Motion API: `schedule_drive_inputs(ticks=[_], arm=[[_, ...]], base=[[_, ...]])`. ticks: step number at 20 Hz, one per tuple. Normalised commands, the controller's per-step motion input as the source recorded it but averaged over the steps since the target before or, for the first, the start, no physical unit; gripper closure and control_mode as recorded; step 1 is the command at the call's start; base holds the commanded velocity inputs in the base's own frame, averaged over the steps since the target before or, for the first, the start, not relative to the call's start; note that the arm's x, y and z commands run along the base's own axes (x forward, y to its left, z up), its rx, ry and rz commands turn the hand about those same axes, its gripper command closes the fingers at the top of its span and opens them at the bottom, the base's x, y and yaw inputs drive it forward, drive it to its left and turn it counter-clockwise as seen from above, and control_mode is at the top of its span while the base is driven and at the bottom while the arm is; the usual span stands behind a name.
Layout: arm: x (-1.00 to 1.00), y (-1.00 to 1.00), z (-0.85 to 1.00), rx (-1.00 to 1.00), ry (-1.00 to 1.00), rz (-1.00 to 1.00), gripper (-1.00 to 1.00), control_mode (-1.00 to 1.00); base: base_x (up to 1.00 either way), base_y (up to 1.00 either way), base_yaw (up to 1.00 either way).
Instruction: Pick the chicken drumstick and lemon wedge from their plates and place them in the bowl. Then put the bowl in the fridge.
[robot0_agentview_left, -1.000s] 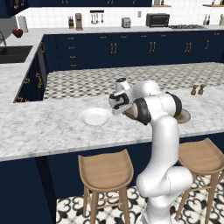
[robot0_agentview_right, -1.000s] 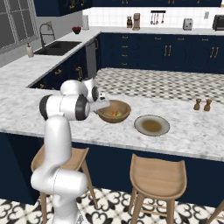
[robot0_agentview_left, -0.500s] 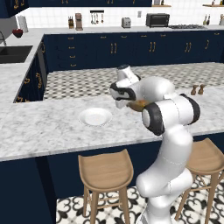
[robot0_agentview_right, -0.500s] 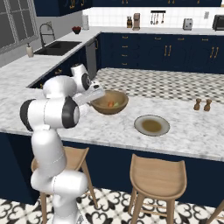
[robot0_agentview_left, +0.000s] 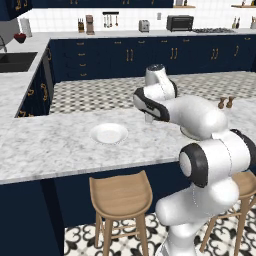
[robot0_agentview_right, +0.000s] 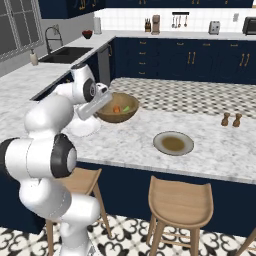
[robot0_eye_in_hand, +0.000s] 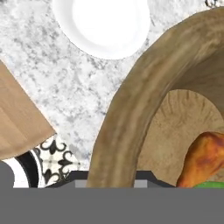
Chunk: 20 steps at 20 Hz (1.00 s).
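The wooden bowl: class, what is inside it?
Inside the bowl lie the chicken drumstick and a green-yellow lemon wedge; the wedge is mostly hidden in the hand view.

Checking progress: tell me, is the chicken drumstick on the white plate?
No, the chicken drumstick lies inside the bowl; the white plate is bare.

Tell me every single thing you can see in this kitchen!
Bowl: one, brown wood, lifted over the island counter.
Chicken drumstick: one, orange-brown, inside the bowl.
Lemon wedge: one, yellow-green, inside the bowl.
White plate: one, bare, on the counter.
Grey-rimmed plate: one, brownish centre, on the counter.
Salt and pepper shakers: two, brown, far end of the counter.
Stools: wooden, under the counter.
Sink: one, dark, back left.
Toaster: one, silver, back counter.
Gripper: one, shut on the bowl's rim.
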Motion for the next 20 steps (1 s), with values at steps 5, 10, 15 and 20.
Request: schedule_drive_inputs(ticks=[5, 10, 15, 20], arm=[[-0.69, -0.33, 0.18, -0.07, 0.00, 0.64, 1.00, -1.00], [-0.84, -0.27, 0.12, -0.07, 0.00, 0.42, 1.00, -1.00], [-0.62, -0.08, 0.28, -0.07, 0.04, 0.03, 1.00, -1.00], [-0.66, -0.15, 0.10, 0.00, 0.02, -0.08, 1.00, -1.00]], base=[[0.00, 0.00, 0.00], [0.00, 0.00, 0.00], [0.00, 0.00, 0.00], [0.00, 0.00, 0.00]])
